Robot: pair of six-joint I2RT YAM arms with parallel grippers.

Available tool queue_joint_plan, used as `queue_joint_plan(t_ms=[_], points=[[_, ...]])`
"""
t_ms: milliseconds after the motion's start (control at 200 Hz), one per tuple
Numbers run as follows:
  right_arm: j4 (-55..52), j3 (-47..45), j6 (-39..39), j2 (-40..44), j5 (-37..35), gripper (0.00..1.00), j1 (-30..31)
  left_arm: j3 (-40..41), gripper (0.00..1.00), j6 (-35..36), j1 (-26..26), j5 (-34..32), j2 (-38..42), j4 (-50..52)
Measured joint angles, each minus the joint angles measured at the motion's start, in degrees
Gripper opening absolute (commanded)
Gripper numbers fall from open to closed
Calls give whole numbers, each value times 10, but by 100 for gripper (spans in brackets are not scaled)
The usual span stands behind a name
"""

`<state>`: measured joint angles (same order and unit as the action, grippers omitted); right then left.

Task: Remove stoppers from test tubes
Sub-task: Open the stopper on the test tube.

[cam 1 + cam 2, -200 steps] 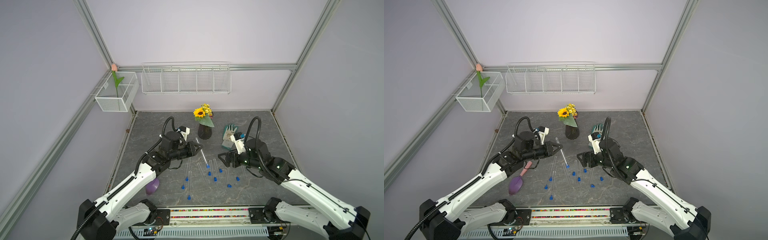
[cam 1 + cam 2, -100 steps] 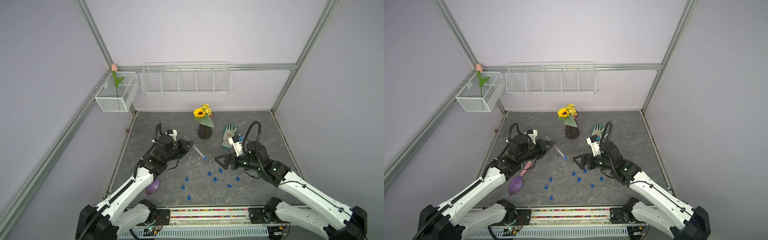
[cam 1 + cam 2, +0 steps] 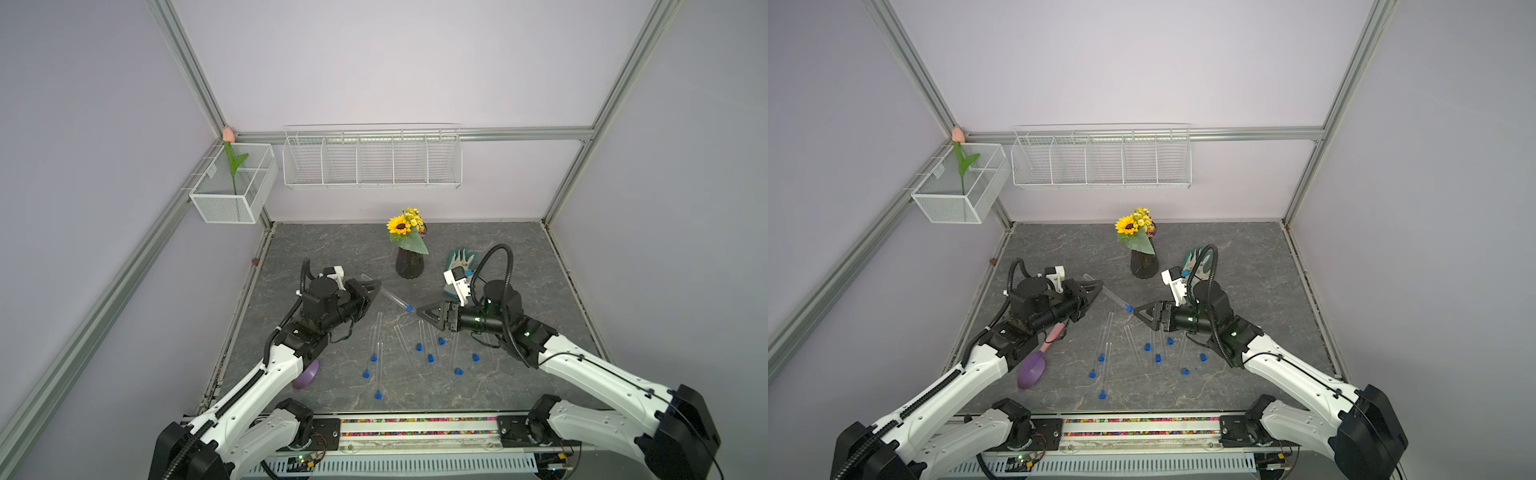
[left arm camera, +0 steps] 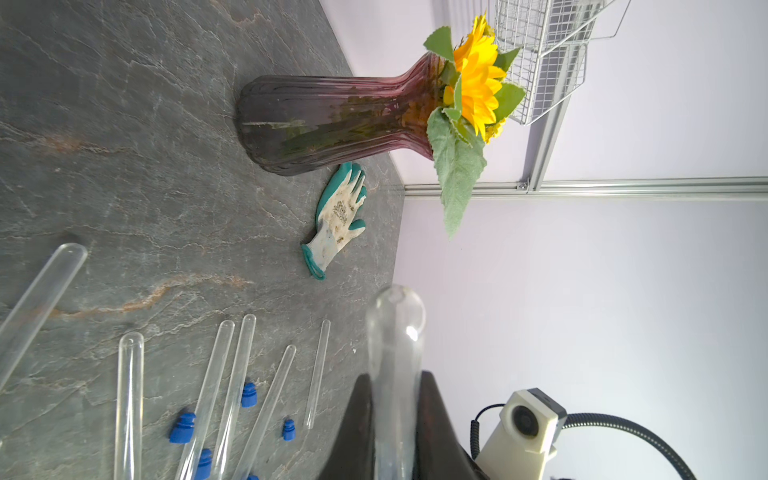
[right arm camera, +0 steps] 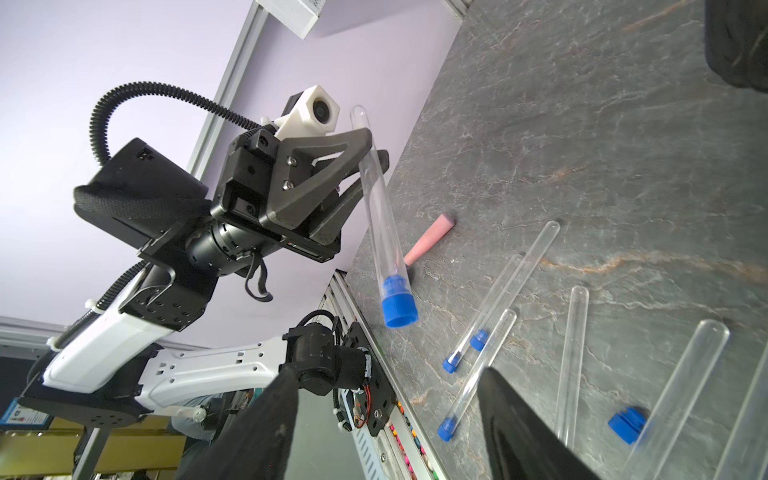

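Stoppered tube [image 3: 390, 296] held in mid-air.
The left jaws clamp it above the worktop [image 3: 332, 245]; the right jaws stand open just beside its blue stopper [image 3: 409, 308].

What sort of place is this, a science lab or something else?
Probably a robot testing booth, not a real lab: two white arms work on a stone-look table boxed in by plain lilac walls, with glass tubes and blue stoppers laid out, plus props like a sunflower vase.

The vase [image 3: 409, 266] stands behind the test tubes [image 3: 379, 365]; glove [image 3: 460, 261] right of it; scoop [image 3: 1030, 370] left.
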<state>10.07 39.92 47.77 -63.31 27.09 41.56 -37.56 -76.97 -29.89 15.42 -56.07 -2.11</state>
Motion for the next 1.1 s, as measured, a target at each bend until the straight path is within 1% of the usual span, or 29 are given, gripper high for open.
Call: queue_joint_plan(t_ms=[205, 485, 850, 960, 1100], points=[[30, 3, 16, -28, 7, 56, 18, 1, 0, -8, 0, -5, 7, -3], [45, 19, 19, -43, 9, 45, 37, 3, 0, -10, 0, -6, 10, -4], [57, 23, 19, -56, 8, 36, 42, 4, 0, -10, 1, -5, 14, -4], [57, 23, 19, -56, 8, 36, 42, 4, 0, -10, 2, -4, 14, -4], [52, 25, 17, -56, 1, 52, 43, 4, 0, -16, 3, -4, 14, -4]])
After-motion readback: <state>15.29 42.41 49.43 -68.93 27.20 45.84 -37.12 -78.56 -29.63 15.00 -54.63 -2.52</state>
